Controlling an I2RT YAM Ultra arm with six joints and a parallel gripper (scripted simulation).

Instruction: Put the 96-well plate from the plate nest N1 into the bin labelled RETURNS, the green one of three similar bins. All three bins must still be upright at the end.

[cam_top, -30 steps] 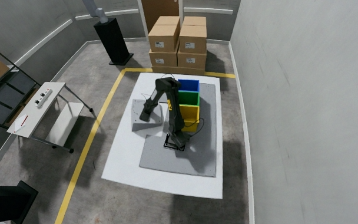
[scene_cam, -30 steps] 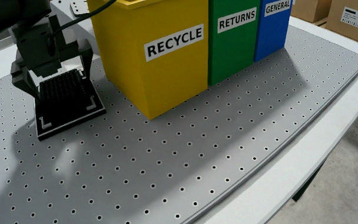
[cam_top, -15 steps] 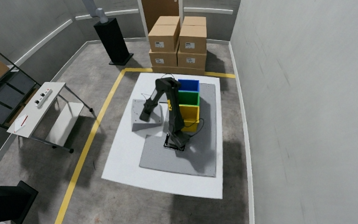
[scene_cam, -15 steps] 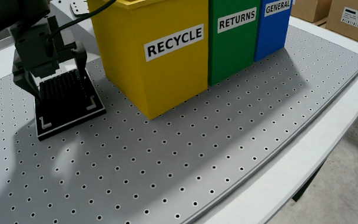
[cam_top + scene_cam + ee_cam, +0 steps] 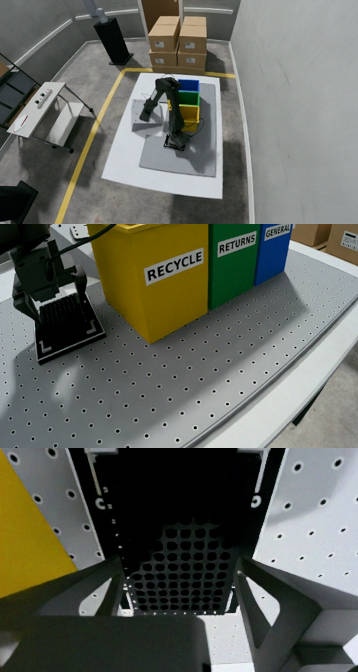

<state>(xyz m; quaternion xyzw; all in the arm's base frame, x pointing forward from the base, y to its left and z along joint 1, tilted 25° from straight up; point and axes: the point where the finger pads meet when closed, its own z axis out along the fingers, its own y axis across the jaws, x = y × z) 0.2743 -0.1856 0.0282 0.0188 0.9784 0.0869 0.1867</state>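
The black 96-well plate [image 5: 60,308] [image 5: 185,555] sits in the black plate nest N1 [image 5: 73,340] [image 5: 102,515] [image 5: 170,147], which has white corner marks, on the perforated board left of the bins. My gripper [image 5: 57,302] [image 5: 178,559] is down over the nest and shut on the plate, one finger on each long side. The green RETURNS bin [image 5: 232,274] [image 5: 188,98] stands upright between the yellow RECYCLE bin [image 5: 165,295] [image 5: 189,113] and the blue GENERAL bin [image 5: 271,256] [image 5: 188,85]. The yellow bin is the one closest to the nest.
All three bins stand upright in a tight row on the grey perforated board [image 5: 206,371]. The board lies on a white table top [image 5: 126,153]. Stacked cardboard boxes [image 5: 176,44] stand behind the table, a black pedestal [image 5: 113,41] and a side table [image 5: 35,109] to the left.
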